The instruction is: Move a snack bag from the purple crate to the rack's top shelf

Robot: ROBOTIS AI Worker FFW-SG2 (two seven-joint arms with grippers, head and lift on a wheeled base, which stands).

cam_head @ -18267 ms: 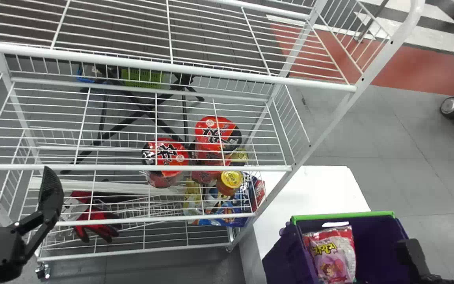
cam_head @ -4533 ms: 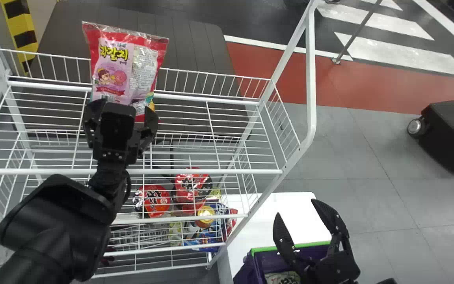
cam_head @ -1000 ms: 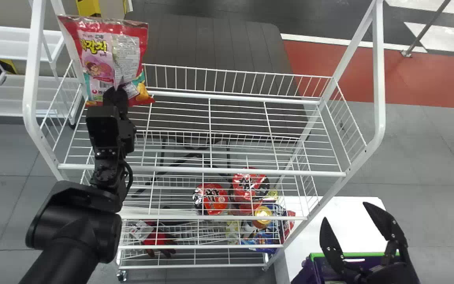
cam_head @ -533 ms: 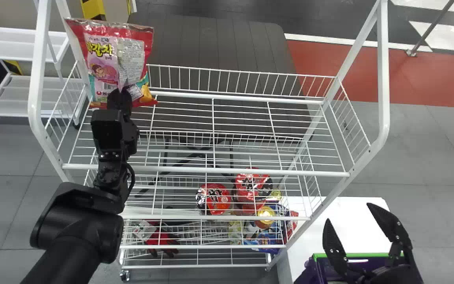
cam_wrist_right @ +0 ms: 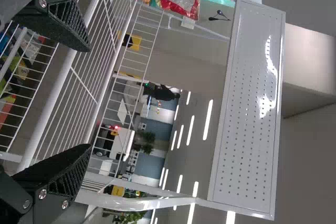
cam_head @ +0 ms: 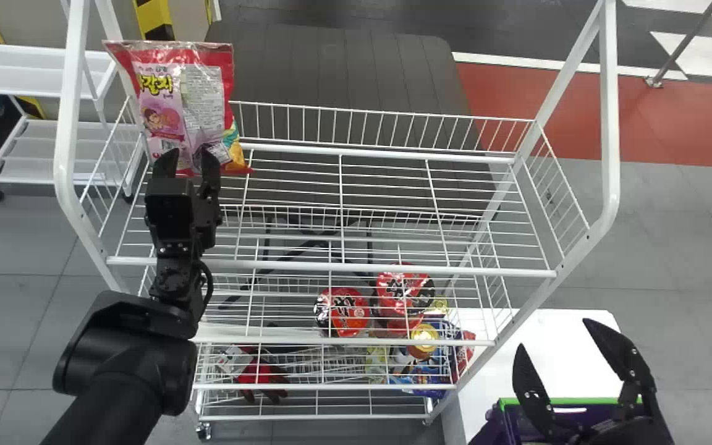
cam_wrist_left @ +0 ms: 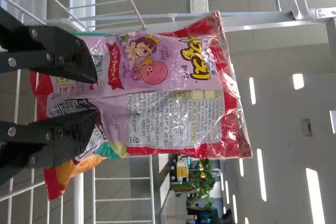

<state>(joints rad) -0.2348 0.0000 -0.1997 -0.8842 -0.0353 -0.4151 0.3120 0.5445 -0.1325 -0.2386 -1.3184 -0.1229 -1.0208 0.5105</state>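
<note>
Pink-and-red plastic snack bag [cam_head: 180, 105] stands upright at the left rear of the white wire rack's top shelf [cam_head: 393, 268], the black left claw [cam_head: 189, 151] open against it. Placing looks done, leaving only that arm's withdrawal; the right claw [cam_head: 554, 333] is open high above the purple crate [cam_head: 497, 425].

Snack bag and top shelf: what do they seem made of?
Snack bag: thin, glossy plastic film, perhaps foil-lined, going by its bright glints and crinkled edge.
Top shelf: probably metal wire with a smooth white coating, going by its thin, straight, evenly spaced rods; whether that coating is paint or plastic, I can't tell.
</note>
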